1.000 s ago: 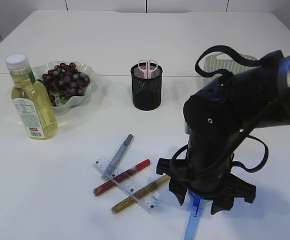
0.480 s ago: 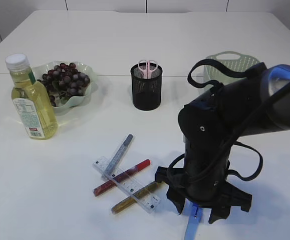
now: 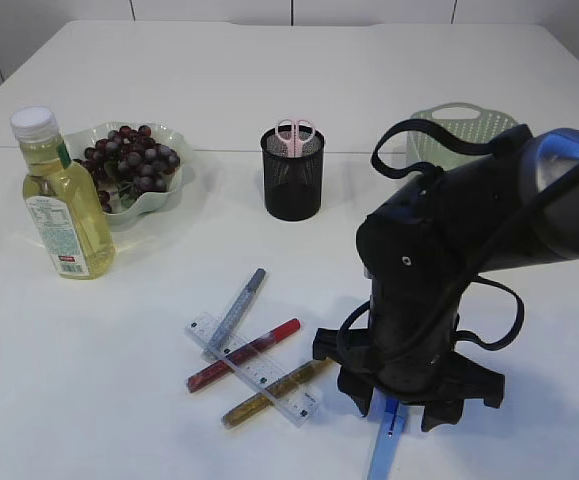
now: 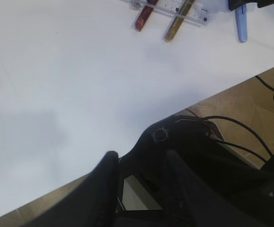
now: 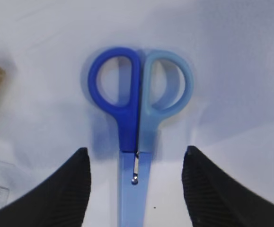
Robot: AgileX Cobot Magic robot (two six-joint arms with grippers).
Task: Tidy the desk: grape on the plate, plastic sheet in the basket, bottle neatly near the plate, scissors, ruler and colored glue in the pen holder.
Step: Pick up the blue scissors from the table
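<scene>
Right wrist view: we see right gripper (image 5: 136,179) spread wide, fingers (image 5: 66,189) either side of blue scissors (image 5: 139,109), not touching, nothing held. Scissors flat on table (image 3: 119,400), closed. Taking pen holder (image 3: 292,180) as landmark: pink scissors (image 3: 294,133) inside it; blue scissors (image 3: 386,435) well in front, to its right; ruler (image 3: 254,368) with three glue pens (image 3: 241,356) in front; plate (image 3: 174,175) with grapes (image 3: 134,160) and bottle (image 3: 61,200) to its left; basket (image 3: 459,130) to its right. Left gripper (image 4: 137,184): part open, nothing held.
</scene>
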